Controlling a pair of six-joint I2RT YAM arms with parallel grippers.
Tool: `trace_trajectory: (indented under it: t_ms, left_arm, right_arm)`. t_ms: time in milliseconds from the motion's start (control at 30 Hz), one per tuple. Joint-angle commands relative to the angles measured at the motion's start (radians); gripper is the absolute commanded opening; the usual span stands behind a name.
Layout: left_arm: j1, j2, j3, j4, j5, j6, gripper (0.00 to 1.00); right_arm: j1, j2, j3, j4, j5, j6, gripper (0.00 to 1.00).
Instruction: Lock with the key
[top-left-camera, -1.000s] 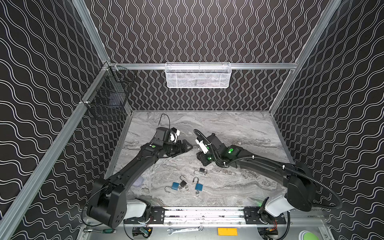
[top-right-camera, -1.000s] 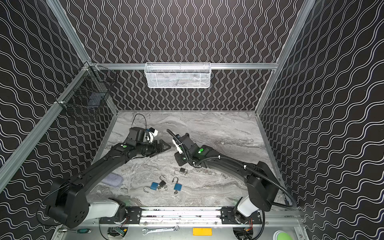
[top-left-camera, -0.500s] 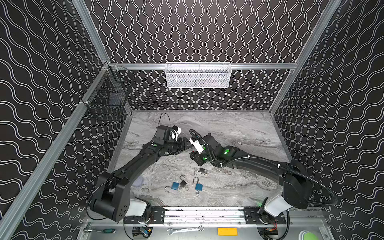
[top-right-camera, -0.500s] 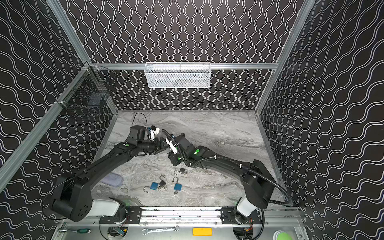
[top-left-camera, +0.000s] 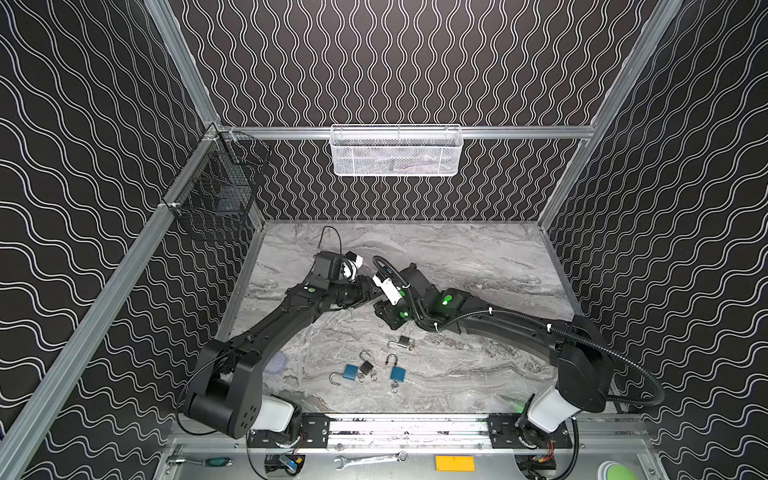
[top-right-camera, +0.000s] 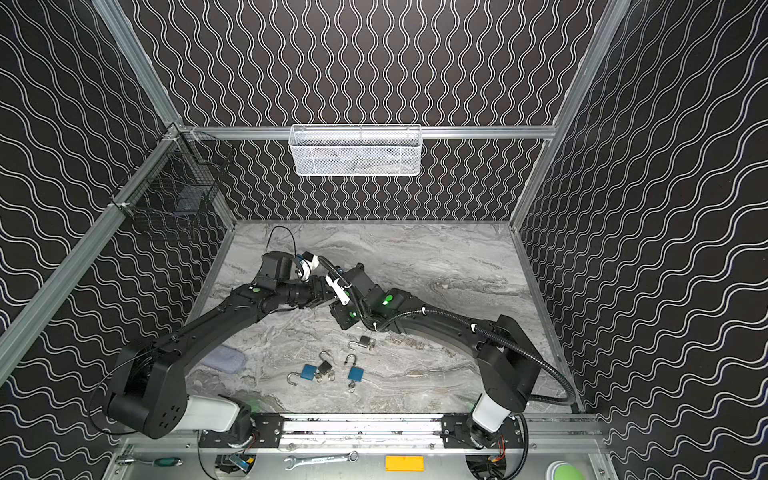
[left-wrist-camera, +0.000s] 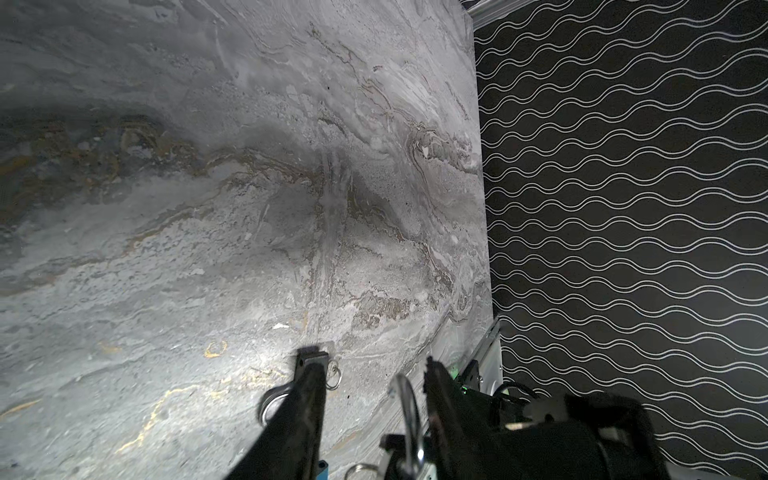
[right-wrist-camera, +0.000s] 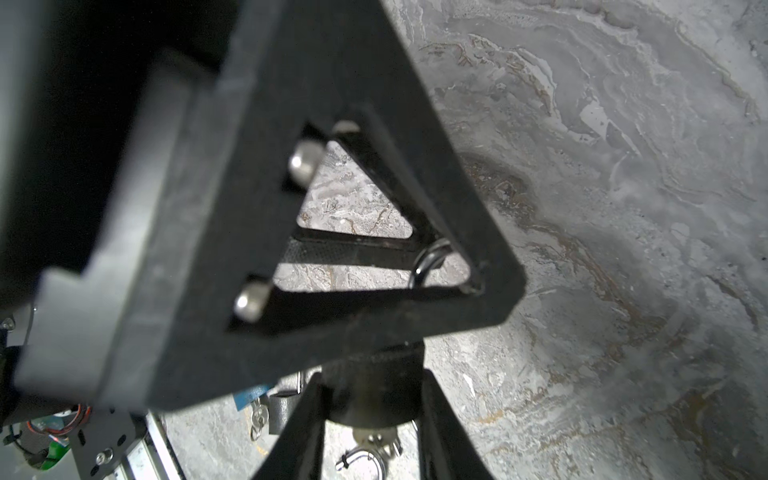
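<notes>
With the right claw (right-wrist-camera: 372, 374) clamped on a dark padlock (right-wrist-camera: 374, 399) above the surface (left-wrist-camera: 208, 208) and the left claw (left-wrist-camera: 370, 359) open around a thin metal ring (left-wrist-camera: 405, 399), the key itself out of sight, a pinch here could catch only the ring and twist or tug the padlock loose.
</notes>
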Motion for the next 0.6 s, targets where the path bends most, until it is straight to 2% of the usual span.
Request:
trace_trajectory:
  t_ms: [0,133,567]
  left_arm:
    - [0.007,-0.007,0.010,0.003,-0.012,0.033,0.41]
    - [0.009,-0.015,0.010,-0.002,-0.023,0.049,0.35]
    - [0.009,-0.018,0.003,0.031,-0.015,0.052,0.31]
  right_arm:
    - [0.001,0.004,0.012,-0.001,0.002,-0.008,0.13]
    - [0.002,0.003,0.012,-0.002,0.008,-0.007,0.13]
    - [0.007,0.004,0.016,-0.009,0.008,-0.009,0.13]
